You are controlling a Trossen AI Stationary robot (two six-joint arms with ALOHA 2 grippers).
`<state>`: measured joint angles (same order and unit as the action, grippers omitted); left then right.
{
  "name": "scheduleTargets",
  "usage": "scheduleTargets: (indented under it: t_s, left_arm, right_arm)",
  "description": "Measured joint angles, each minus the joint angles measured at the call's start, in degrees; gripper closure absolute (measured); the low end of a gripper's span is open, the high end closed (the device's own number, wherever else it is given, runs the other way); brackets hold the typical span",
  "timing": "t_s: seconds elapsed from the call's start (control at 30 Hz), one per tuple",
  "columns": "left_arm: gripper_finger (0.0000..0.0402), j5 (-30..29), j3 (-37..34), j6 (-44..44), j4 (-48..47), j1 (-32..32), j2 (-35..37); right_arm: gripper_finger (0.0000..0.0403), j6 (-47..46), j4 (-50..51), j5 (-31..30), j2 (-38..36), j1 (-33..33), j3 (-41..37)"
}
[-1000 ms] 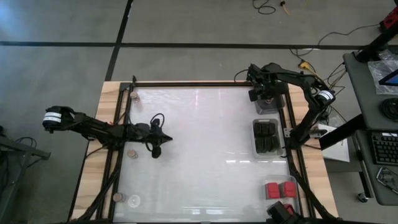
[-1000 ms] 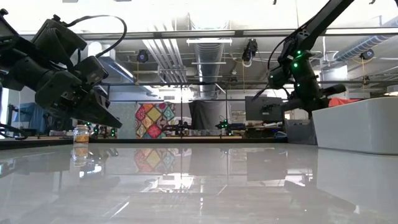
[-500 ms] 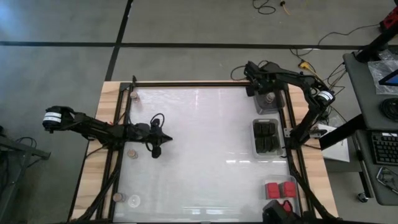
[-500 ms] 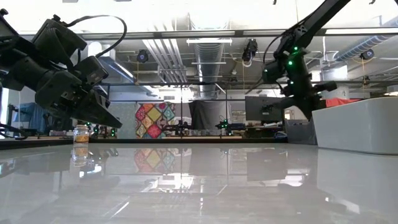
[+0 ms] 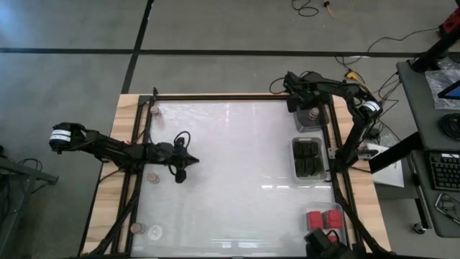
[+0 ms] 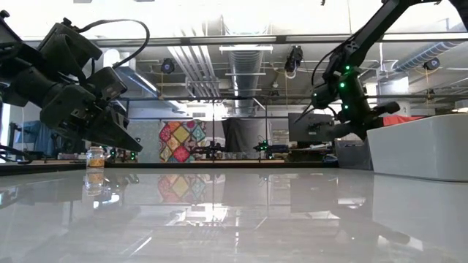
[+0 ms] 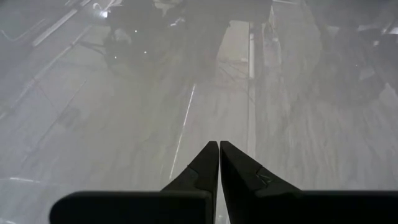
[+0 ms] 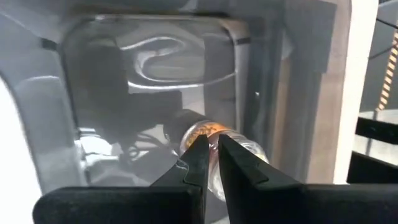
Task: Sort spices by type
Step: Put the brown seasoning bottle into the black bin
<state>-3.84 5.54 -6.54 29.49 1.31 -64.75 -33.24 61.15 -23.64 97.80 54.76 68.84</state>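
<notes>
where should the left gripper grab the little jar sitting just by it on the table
Grip the jar across its round body, coming straight down from above: it stands upright and alone, just beside the left gripper, whose fingers are shut and would need opening first.

a glossy white table top (image 5: pixel 230 158) in a black frame on a wooden base (image 5: pixel 108 173). clear trays (image 5: pixel 307 176) line one side. beyond, grey floor (image 5: pixel 215 29), cables (image 5: pixel 309 8), a keyboard (image 5: pixel 444 171). low view: a patterned hanging (image 6: pixel 179 140).
</notes>
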Motion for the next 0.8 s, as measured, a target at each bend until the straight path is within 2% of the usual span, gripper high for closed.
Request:
scheduleTargets:
  t_s: [0.2, 0.5, 0.8]
  left_arm:
    - [0.0401, -0.01, -0.01, 0.01, 0.02, 0.0, 0.0]
    - [0.0401, 0.0, -0.02, -0.01, 0.01, 0.01, 0.0]
    - [0.0402, 0.0, -0.02, -0.01, 0.03, 0.01, 0.0]
  right_arm:
    - [0.0374, -0.19, 5.05, 0.04, -0.02, -0.44, -0.02]
    - [0.0374, 0.1, 5.79, 2.6, -2.69, -3.81, -0.07]
    - [0.0374, -7.05, 8.29, -4.06, -3.93, -3.48, -1.33]
